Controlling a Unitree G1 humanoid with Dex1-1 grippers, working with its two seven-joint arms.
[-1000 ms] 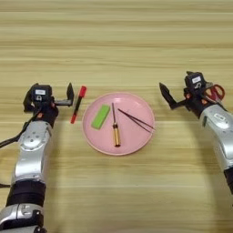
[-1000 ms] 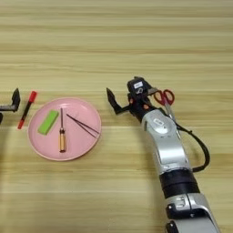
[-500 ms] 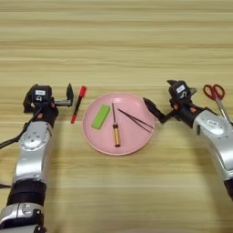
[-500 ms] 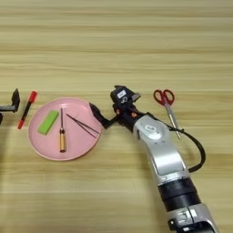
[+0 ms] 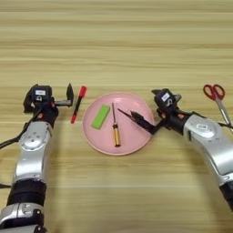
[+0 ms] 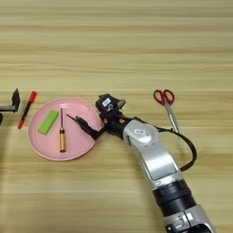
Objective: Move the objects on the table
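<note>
Where right gripper (image 5: 142,122) reaches plate (image 5: 136,145), jaw state unclear: thin black tweezers (image 5: 125,113).

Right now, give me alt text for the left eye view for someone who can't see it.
The right gripper reaches over the pink plate at the black tweezers, beside a green block and small screwdriver. The left gripper sits by a red marker; red scissors lie far right on the wooden table.
</note>
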